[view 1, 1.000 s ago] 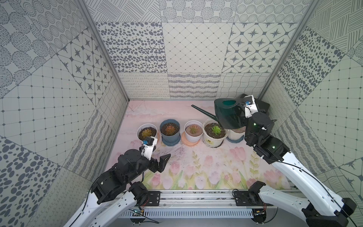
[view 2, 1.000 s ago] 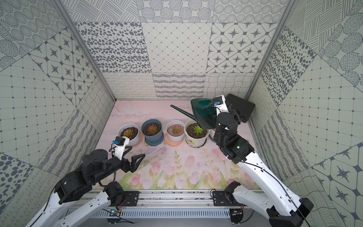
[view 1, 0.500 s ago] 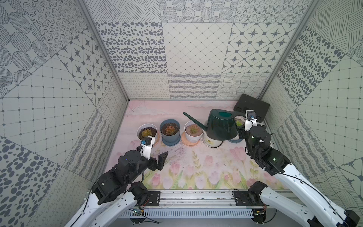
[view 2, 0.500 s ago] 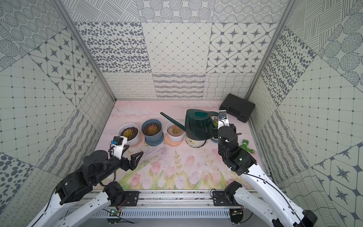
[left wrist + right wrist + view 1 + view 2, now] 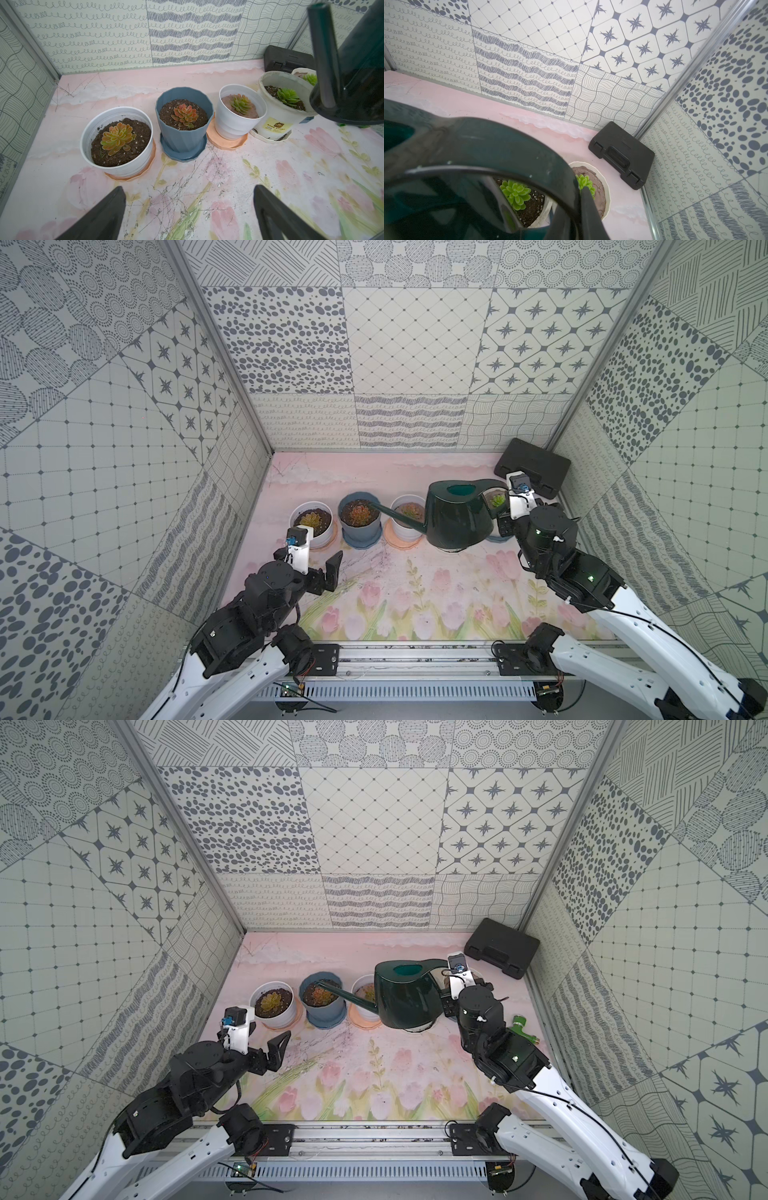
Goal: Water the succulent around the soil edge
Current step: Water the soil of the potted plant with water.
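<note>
right tool [image 5: 500, 522] clamps the watering can [image 5: 457, 518] handle; left tool [image 5: 189, 188] hovers spread.

dark green watering can [image 5: 457, 522], blue pot [image 5: 182, 133], green succulent [image 5: 584, 182]

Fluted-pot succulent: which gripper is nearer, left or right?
Left. The right gripper, shut on the handle of the watering can, is farther from the succulent; the left gripper hangs open nearer to it, by the leftmost white pot.
</note>
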Controlling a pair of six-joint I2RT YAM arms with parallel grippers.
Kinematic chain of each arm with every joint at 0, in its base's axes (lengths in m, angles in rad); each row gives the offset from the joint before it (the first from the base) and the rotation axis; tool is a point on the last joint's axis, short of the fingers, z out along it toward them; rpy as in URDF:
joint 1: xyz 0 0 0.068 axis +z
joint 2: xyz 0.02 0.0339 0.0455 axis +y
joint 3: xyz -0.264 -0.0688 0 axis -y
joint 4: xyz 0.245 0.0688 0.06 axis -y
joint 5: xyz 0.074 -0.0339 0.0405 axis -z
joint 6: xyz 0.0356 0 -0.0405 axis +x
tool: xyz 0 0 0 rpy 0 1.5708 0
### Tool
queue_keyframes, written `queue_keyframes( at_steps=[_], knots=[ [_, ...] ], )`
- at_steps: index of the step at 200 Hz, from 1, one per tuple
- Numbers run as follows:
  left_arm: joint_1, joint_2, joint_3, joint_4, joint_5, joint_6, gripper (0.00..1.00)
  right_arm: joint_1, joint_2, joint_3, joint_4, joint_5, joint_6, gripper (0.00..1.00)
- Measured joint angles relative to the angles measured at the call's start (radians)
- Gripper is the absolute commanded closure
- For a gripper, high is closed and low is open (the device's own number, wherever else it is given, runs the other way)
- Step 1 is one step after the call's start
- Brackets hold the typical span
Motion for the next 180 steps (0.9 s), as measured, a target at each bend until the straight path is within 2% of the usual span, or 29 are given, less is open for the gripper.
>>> queue_keyframes(
  at_steps=[24, 76, 116, 180],
  knots=[
    [0.001, -0.015, 0.0, 0.0, -0.041, 0.004, 0.01, 0.06, 0.099, 0.032, 0.064, 0.069, -0.1, 1.0],
    [0.001, -0.043, -0.001, -0.002, -0.088, 0.011, 0.01, 0.103, 0.308, 0.143, 0.2, 0.13, -0.337, 1.0],
    [0.001, -0.052, -0.002, -0.002, -0.088, 0.011, 0.01, 0.122, 0.396, 0.224, 0.282, 0.133, -0.525, 1.0],
    [0.001, -0.063, -0.002, -0.002, -0.087, 0.011, 0.01, 0.148, 0.529, 0.323, 0.369, 0.153, -0.706, 1.0]
  ],
)
